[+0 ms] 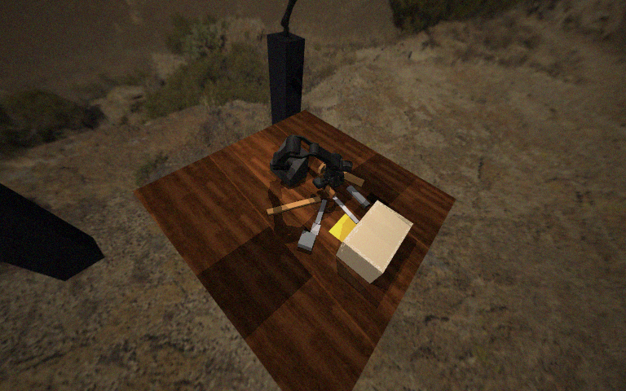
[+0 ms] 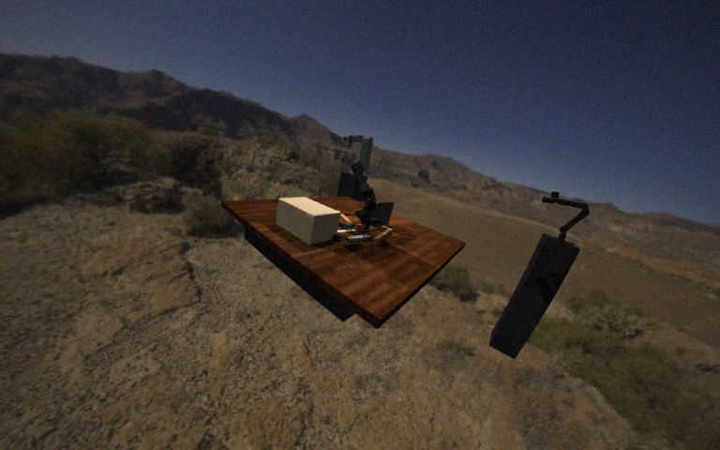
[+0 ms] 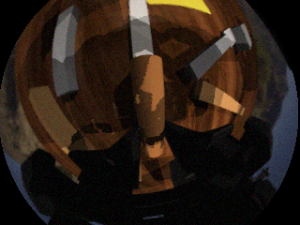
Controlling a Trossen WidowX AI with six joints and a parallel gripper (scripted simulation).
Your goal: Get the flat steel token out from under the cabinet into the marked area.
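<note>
My gripper [image 1: 328, 187] [image 3: 150, 123] is shut on the wooden handle [image 3: 150, 89] of the middle tool, low over the table. Its narrow steel blade [image 1: 344, 208] [image 3: 140, 29] points toward the cabinet, its far end close to the cabinet's front beside the yellow marked area. The pale box-shaped cabinet [image 1: 379, 235] [image 2: 307, 218] stands on the table. The yellow marked area [image 1: 340, 227] [image 3: 185, 4] lies in front of it, cut off at the top edge of the wrist view. I cannot see the steel token or the vent slots in any view.
A grey shaft with a wide block head [image 1: 306, 240] [image 3: 242, 37] lies to one side, near a wooden stick [image 1: 293, 205] [image 3: 220, 98]. On the other side lie a grey bar [image 1: 358, 195] [image 3: 65, 52] and a flat wooden piece [image 1: 354, 179] [image 3: 51, 117].
</note>
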